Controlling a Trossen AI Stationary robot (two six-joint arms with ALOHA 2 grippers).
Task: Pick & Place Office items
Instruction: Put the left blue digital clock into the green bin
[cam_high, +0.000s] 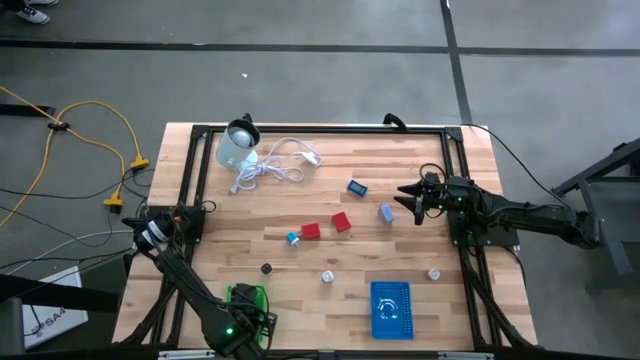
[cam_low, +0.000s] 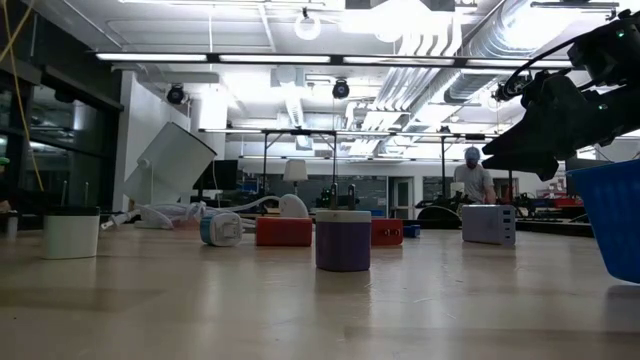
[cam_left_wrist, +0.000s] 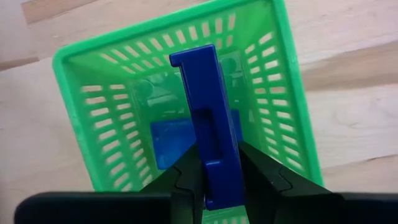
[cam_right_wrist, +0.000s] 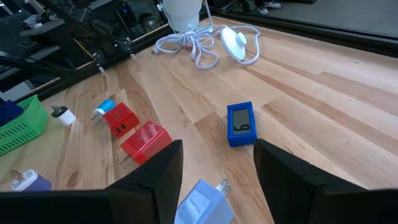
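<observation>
- Blue clip (cam_left_wrist: 208, 124) was clamped in the left gripper (cam_left_wrist: 214, 180) over the green basket (cam_left_wrist: 87, 124) at the table's front edge.
- Basket contents were hard to make out.
- Right gripper (cam_right_wrist: 214, 168) hung parted, holding nothing, over a pale blue plug (cam_right_wrist: 202, 202) near the table's (cam_high: 400, 150) right edge.

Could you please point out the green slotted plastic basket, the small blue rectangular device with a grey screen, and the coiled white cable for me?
green slotted plastic basket (cam_left_wrist: 81, 134), left wrist view, on its side wall.
small blue rectangular device with a grey screen (cam_right_wrist: 240, 123), right wrist view, on its screen.
coiled white cable (cam_right_wrist: 194, 45), right wrist view, on the knotted loops.
</observation>
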